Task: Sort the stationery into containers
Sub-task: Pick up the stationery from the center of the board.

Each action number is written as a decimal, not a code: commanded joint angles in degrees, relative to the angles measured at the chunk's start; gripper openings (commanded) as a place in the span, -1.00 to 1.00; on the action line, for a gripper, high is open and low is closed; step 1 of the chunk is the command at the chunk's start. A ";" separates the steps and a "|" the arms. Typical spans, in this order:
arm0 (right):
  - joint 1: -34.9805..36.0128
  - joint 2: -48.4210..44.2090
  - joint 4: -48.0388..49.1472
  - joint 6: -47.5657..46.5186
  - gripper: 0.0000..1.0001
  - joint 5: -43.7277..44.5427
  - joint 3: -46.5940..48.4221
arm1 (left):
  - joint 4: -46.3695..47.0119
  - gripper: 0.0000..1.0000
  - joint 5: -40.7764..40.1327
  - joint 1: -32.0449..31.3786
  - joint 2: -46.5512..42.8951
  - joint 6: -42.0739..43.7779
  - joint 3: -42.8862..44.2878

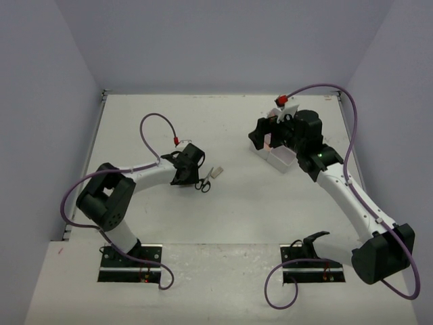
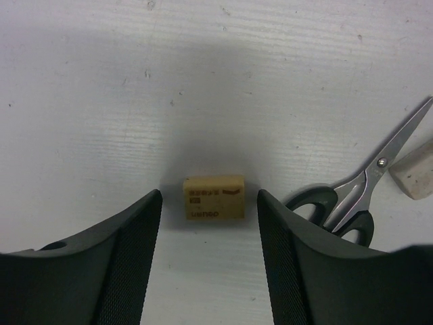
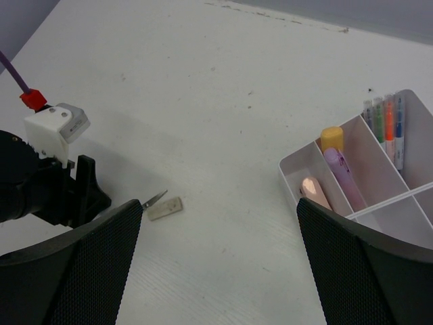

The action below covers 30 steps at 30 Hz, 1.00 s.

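Observation:
My left gripper (image 2: 210,198) is open low over the table, its fingers either side of a small tan eraser (image 2: 214,197) without touching it. Black-handled scissors (image 2: 358,193) lie just right of it, with a whitish eraser (image 2: 418,170) by the blade; both show in the top view, the scissors (image 1: 204,181) and eraser (image 1: 217,172). My right gripper (image 3: 220,206) is open and empty above the table, beside the white divided box (image 3: 342,162), which holds orange, purple and pink markers (image 3: 342,177) and thin pens (image 3: 387,118). The box (image 1: 279,158) sits under the right wrist.
The left arm's wrist and its red-tipped cable (image 3: 30,101) show at the left of the right wrist view. The table's back edge (image 1: 216,95) meets the wall; walls close in on both sides.

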 commanded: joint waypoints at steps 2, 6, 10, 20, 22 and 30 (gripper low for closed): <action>-0.25 -2.61 3.37 0.30 0.96 -1.79 -1.08 | 2.31 0.16 0.77 0.00 1.74 0.81 -0.82; -0.25 -3.61 5.00 0.95 0.97 -2.66 -2.27 | 3.00 -0.31 1.59 0.00 2.38 1.17 -0.98; -0.24 -3.99 7.21 4.54 0.97 -1.47 -3.19 | 4.23 -0.95 4.66 -0.02 0.54 4.84 -1.95; -0.25 1.89 11.01 20.39 0.97 -22.58 -0.92 | 20.98 -1.00 13.52 -3.10 -22.07 16.27 -12.91; 1.64 5.76 12.42 26.49 0.97 -32.89 1.73 | 29.29 -1.00 12.64 -9.08 -29.34 21.00 -16.82; 15.45 7.50 5.59 28.42 0.97 -17.76 -0.66 | 52.79 -1.00 4.78 -24.00 -42.70 33.75 -30.91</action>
